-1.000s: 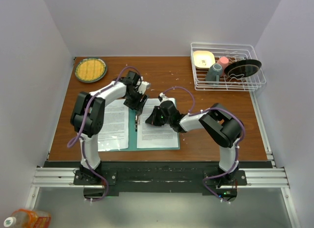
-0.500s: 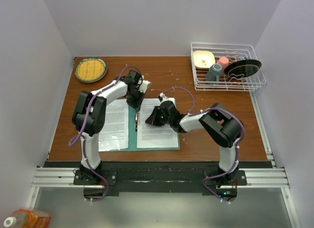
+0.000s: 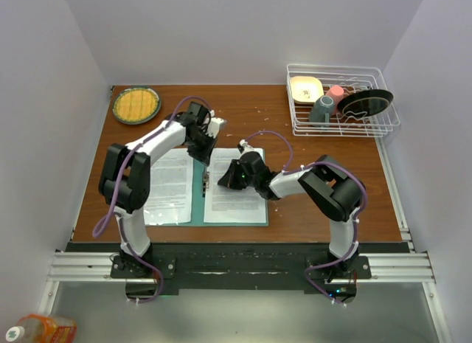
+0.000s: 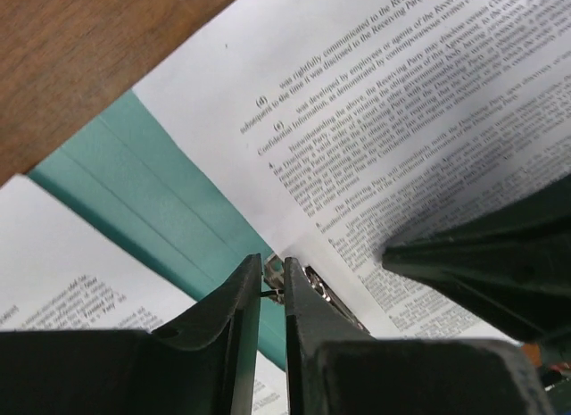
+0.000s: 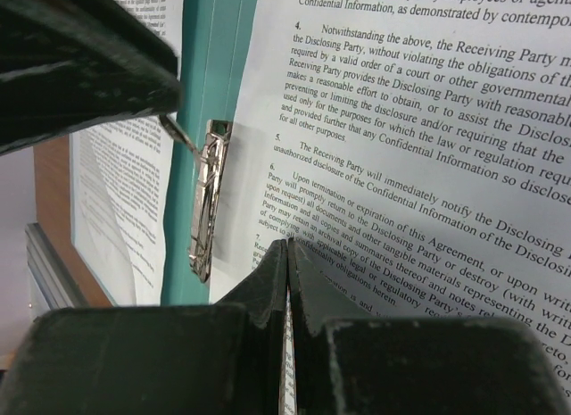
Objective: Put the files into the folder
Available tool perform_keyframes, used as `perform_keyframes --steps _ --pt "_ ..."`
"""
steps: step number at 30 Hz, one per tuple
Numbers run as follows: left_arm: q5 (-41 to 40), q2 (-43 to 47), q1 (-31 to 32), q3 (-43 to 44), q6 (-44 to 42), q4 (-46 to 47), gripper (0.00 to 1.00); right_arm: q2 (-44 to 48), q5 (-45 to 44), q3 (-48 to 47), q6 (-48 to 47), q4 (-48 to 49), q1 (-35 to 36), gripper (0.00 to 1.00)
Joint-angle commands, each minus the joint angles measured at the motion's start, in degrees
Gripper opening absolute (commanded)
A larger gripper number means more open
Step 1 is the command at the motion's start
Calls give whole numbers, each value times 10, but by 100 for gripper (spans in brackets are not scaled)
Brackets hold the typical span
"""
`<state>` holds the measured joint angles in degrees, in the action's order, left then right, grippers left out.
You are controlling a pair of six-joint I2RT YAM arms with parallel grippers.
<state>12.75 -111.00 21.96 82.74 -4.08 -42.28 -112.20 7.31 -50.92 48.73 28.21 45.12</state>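
The teal folder (image 3: 198, 188) lies open mid-table. One printed sheet (image 3: 168, 182) lies on its left half and another sheet (image 3: 236, 203) on its right half. A metal spring clip (image 5: 207, 196) sits along the spine by the right sheet's left edge. My left gripper (image 4: 273, 277) is shut on the clip's thin wire lever (image 5: 178, 134), at the far end of the clip (image 3: 207, 182). My right gripper (image 5: 287, 245) is shut, its tips resting on the right sheet (image 5: 419, 147) just right of the clip. It shows in the top view (image 3: 223, 179) too.
A white wire dish rack (image 3: 343, 129) with plates and cups stands at the back right. A green-rimmed plate (image 3: 136, 105) sits at the back left. A bottle (image 3: 44, 330) lies below the table's near-left corner.
My left arm's elbow has swung out to the left while its gripper stayed at the clip. The folder's near edge has shifted slightly. My right arm has not moved.
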Motion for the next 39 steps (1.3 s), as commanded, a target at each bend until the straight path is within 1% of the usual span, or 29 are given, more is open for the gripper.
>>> perform_keyframes --steps 1,5,9,13,16,24,27,36,39 --pt "26 53 -1 -25 -31 -32 17 -68 -38 37 -29 -192 6 0" --pt "35 57 0 -47 -51 -41 17 -71 -40 35 -29 -197 6 0" --pt "66 51 1 -65 -77 -58 17 -72 -43 35 -28 -202 5 0" --pt "87 47 4 -72 -102 -81 22 -74 -52 32 -27 -213 6 0" --pt "94 57 4 -76 -102 -86 25 -75 -55 30 -24 -217 7 0" --pt "133 67 7 -82 -115 -118 27 -80 -60 28 -21 -227 6 0" --pt "154 68 8 -76 -109 -131 28 -83 -63 27 -21 -229 6 0" --pt "230 55 9 -21 -84 -190 29 -88 -66 25 -19 -235 6 0" --pt "236 57 10 -21 -81 -194 29 -87 -66 24 -20 -235 6 0"
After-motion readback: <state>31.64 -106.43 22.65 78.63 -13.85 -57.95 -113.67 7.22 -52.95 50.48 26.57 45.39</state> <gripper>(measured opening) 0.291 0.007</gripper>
